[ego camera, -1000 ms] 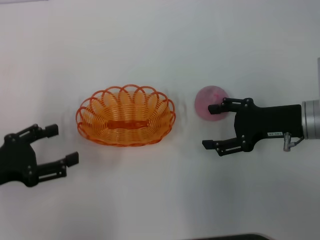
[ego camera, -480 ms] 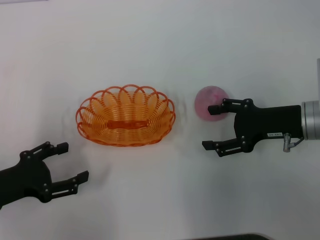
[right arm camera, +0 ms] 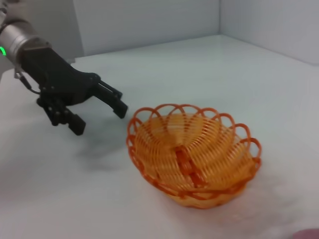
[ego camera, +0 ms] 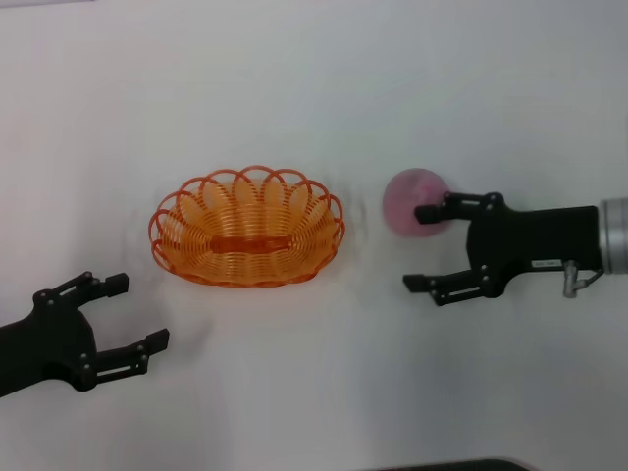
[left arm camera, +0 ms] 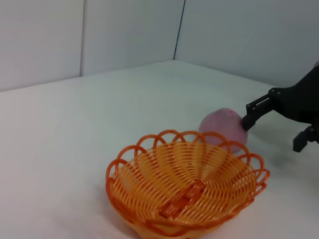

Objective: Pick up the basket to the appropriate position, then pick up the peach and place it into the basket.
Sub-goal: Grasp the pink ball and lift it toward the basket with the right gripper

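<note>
Left hand (ego camera: 132, 314) low at the near left of the white bench (ego camera: 314, 88), fingers spread apart, holding nothing, set back from the basket and not touching it. The right wrist view shows the same left hand (right arm camera: 99, 112) just beside the basket's rim with a gap between them.

Basket (ego camera: 247, 227) sits upright on the bench around the middle, oval, orange wire loops, scalloped rim, flat orange strip along its bottom. Nothing inside it in the head view or either wrist view (left arm camera: 187, 191) (right arm camera: 193, 154).

Peach (ego camera: 415, 202) rests on the bench just right of the basket, apart from the rim, pink and matte. In the left wrist view the peach (left arm camera: 224, 128) shows behind the basket's far rim.

Right hand (ego camera: 423, 247) comes in from the right, fingers apart. Its far fingertip overlaps the peach's near-right side and seems to touch it; the near finger lies well clear on the bench side, so the peach is not between them. Right hand (left arm camera: 271, 127) in the left wrist view shows the same fingertip at the peach.
</note>
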### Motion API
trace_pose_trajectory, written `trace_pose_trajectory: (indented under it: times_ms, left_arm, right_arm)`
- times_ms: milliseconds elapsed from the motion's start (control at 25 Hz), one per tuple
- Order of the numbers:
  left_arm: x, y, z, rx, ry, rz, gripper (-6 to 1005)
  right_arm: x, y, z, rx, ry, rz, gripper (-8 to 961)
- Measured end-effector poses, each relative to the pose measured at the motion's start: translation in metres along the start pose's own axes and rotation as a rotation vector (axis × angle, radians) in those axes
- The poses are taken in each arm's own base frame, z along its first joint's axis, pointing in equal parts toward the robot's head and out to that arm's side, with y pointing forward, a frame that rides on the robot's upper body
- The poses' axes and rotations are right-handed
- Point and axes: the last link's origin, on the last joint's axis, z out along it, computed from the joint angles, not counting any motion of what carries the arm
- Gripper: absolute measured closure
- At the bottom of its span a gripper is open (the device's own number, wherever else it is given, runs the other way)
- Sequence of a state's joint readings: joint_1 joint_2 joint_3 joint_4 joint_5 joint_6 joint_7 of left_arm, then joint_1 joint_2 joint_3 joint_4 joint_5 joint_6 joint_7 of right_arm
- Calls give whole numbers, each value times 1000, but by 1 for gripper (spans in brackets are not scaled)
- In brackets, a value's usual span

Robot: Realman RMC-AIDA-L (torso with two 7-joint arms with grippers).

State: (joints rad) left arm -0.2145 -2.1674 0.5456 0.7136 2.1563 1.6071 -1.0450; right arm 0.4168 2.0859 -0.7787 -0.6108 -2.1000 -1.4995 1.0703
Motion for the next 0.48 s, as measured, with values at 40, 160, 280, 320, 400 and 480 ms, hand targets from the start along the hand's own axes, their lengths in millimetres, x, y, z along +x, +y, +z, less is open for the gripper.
trace_pose_trajectory:
  times_ms: [40,160,280,320,400,480]
  left_arm:
    - [0,0,0,-2,2,1,96]
    - [1,0,0,-2,4,1,96]
    - [1,0,1,-2,6,1,96]
    - [2,0,1,-2,6,2,96]
    - [2,-1,1,-2,7,2,96]
    - [2,0,1,-4,8,2,96]
  right_arm:
    - [0,-1,-3,8,3,5,2]
    - [-2,-6,-14,41,16,24,2]
    - [-2,-8,-23,70,23,28,2]
    - [-2,-10,-26,82,23,28,2]
    - [-1,-11,-29,97,19,32,2]
    - [-1,-12,-31,103,18,34,2]
